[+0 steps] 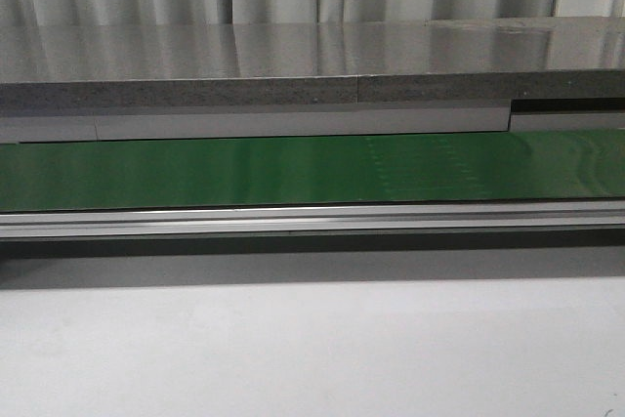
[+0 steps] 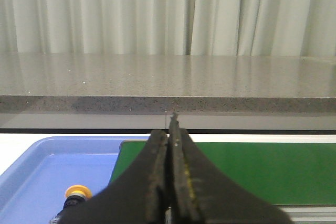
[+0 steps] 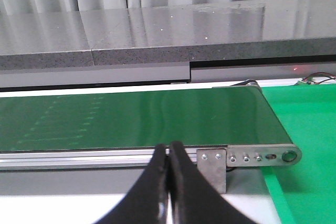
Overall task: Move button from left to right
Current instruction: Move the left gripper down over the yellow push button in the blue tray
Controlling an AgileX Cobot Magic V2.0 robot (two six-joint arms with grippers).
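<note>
Pressing together along their whole length, the fingers of the left hand are seen fully closed, with nothing held between them. The right hand is likewise closed on nothing, its tips just before the belt's metal rail. Beside the left hand, the button is found lying in a blue tray; only its round yellow-orange cap and a little black body are shown. Beyond, a green conveyor belt is spread, backed by a grey speckled counter and pale curtains.
</note>
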